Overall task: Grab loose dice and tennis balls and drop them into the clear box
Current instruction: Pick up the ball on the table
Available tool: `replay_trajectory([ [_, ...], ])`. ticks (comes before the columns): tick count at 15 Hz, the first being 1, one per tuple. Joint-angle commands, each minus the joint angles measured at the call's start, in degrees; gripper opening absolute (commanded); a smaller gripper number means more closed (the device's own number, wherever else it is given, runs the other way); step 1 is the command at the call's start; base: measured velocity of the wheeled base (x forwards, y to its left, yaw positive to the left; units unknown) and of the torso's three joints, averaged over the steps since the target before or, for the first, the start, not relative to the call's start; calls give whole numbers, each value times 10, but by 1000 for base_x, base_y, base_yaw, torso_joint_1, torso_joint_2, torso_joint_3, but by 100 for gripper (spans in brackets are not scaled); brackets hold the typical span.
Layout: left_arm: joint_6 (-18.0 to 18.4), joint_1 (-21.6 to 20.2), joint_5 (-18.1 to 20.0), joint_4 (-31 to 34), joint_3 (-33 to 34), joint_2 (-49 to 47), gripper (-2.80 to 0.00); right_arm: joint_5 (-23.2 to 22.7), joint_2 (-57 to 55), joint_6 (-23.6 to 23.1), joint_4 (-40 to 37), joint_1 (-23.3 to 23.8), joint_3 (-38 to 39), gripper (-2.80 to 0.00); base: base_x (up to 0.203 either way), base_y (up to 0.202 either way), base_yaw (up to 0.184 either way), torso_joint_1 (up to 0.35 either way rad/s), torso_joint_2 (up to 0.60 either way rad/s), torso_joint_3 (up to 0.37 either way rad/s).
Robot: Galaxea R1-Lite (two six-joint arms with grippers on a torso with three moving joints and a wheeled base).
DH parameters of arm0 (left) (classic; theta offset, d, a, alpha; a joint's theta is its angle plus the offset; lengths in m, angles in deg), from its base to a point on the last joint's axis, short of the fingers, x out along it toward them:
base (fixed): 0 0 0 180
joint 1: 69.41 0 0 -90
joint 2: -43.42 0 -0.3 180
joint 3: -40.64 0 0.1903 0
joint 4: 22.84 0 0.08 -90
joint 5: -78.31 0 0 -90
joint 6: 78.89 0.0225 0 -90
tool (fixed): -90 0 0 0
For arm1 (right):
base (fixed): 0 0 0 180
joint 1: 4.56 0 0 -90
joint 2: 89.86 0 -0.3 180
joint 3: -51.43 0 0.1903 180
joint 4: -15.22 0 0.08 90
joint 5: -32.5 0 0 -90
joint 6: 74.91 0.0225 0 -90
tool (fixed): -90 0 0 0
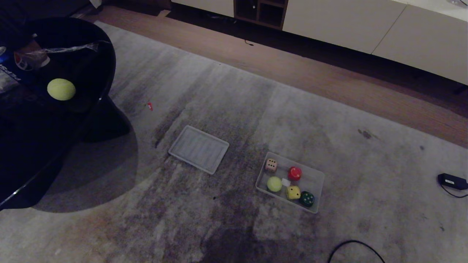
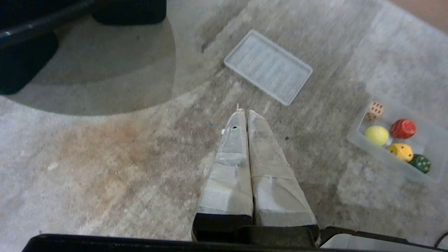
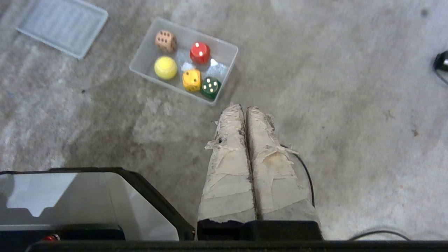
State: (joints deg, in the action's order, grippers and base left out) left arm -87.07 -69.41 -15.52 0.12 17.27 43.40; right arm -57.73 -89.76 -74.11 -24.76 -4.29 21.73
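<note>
One ball left, up on the dark table to my left

My left claw hangs over bare carpet with its taped fingers pressed together, holding nothing. My right claw is the same: fingers closed flat on each other, empty, hovering just beside the clear box. Neither arm shows in my head view.

What the coming move turns on, as I judge it, is the one loose tennis ball. It sits on the dark glossy table, raised above the floor and far off to my left, well apart from both claws. My left claw is the nearer one, so that arm should take it, and I will likely need to turn or drive closer first. A ball has no long axis, so any approach angle will do.

Counting: two tennis balls, one on the table, the other already in the box. Four dice, all in the box: beige, red, yellow, dark green. One ribbed lid lies flat on the carpet, between table and box.
</note>
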Motion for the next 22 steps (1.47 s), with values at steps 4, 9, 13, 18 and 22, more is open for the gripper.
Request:
replay_trajectory([
  [4,-1,0,0,0,1,-1,-280,0,-1,0,-1,0,0,-280,0,0,0,0,6,198],
  [9,-1,0,0,0,1,-1,-280,0,-1,0,-1,0,0,-280,0,0,0,3,1,202],
  [13,-1,0,0,0,1,-1,-280,0,-1,0,-1,0,0,-280,0,0,0,4,3,206],
  [18,-2,0,0,0,1,-1,-280,0,-1,0,-1,0,0,-280,0,0,0,3,3,201],
  [22,-2,0,0,0,1,-1,-280,0,-1,0,-1,0,0,-280,0,0,0,4,4,203],
])
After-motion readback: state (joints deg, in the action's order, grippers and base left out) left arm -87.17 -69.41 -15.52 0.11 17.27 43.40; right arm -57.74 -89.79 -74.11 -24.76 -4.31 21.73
